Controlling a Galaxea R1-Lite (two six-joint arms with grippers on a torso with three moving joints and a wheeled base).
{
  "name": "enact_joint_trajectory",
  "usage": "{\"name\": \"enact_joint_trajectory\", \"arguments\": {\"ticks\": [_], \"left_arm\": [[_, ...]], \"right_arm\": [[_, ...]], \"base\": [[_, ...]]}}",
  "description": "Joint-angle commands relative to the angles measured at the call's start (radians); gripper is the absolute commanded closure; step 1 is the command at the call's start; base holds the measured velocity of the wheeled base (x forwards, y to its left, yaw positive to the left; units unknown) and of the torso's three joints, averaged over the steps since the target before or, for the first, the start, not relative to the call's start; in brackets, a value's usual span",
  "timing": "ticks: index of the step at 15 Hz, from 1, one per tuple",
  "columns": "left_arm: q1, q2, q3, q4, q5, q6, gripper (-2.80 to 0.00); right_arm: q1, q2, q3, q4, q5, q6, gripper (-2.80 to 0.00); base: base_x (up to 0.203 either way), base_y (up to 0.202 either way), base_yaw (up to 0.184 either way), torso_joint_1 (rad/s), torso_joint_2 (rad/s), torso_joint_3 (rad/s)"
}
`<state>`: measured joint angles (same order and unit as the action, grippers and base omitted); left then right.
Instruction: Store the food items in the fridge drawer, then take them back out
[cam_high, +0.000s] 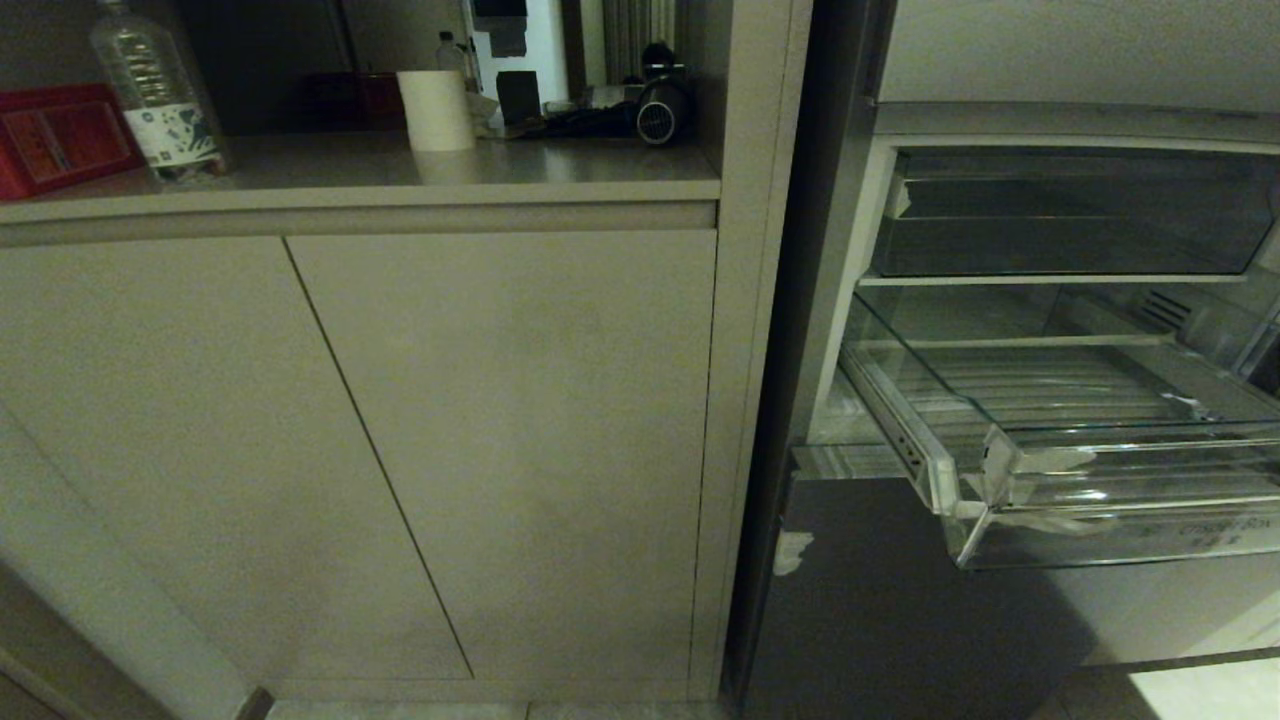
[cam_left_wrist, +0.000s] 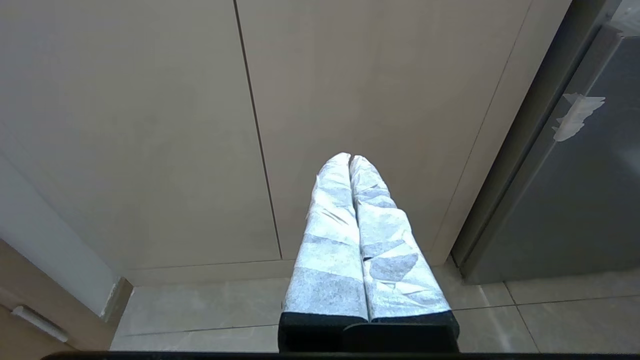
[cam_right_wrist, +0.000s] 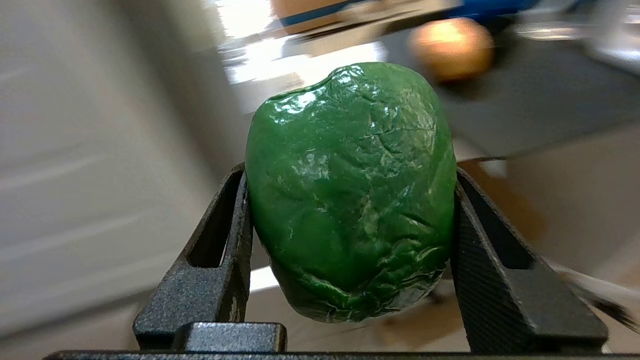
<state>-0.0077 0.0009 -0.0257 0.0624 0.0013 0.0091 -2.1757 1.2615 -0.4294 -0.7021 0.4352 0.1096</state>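
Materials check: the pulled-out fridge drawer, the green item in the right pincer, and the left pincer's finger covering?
Fridge drawer: clear rigid plastic by the look, glossy; you see through it to the ribbed floor. Green item, clamped in the right pincer: shiny, wrinkled skin, likely a pepper, possibly a plastic replica. Left pincer fingers: wrapped in matte whitish tape or fabric, creased with overlapping layers.
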Motion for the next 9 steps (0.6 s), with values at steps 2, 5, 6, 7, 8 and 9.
{"name": "enact_joint_trajectory", "arguments": {"ticks": [2, 5, 6, 7, 8, 9], "left_arm": [[0.000, 0.001, 0.000, 0.000, 0.000, 0.000, 0.00], [0.000, 0.001, 0.000, 0.000, 0.000, 0.000, 0.00], [0.000, 0.001, 0.000, 0.000, 0.000, 0.000, 0.00], [0.000, 0.001, 0.001, 0.000, 0.000, 0.000, 0.00], [0.000, 0.001, 0.000, 0.000, 0.000, 0.000, 0.00], [0.000, 0.001, 0.000, 0.000, 0.000, 0.000, 0.00]], "right_arm": [[0.216, -0.125, 0.046, 0.033, 0.008, 0.001, 0.00], [0.519, -0.150, 0.097, 0.038, 0.006, -0.001, 0.00], [0.629, -0.155, 0.112, 0.038, 0.005, -0.001, 0.00], [0.758, -0.158, 0.127, 0.037, 0.004, 0.001, 0.00], [0.896, -0.161, 0.138, 0.035, -0.002, 0.003, 0.00], [1.035, -0.165, 0.144, 0.034, -0.018, 0.007, 0.00]], "base": [[0.000, 0.000, 0.000, 0.000, 0.00, 0.000], [0.000, 0.000, 0.000, 0.000, 0.00, 0.000], [0.000, 0.000, 0.000, 0.000, 0.00, 0.000], [0.000, 0.000, 0.000, 0.000, 0.00, 0.000], [0.000, 0.000, 0.000, 0.000, 0.00, 0.000], [0.000, 0.000, 0.000, 0.000, 0.00, 0.000]]}}
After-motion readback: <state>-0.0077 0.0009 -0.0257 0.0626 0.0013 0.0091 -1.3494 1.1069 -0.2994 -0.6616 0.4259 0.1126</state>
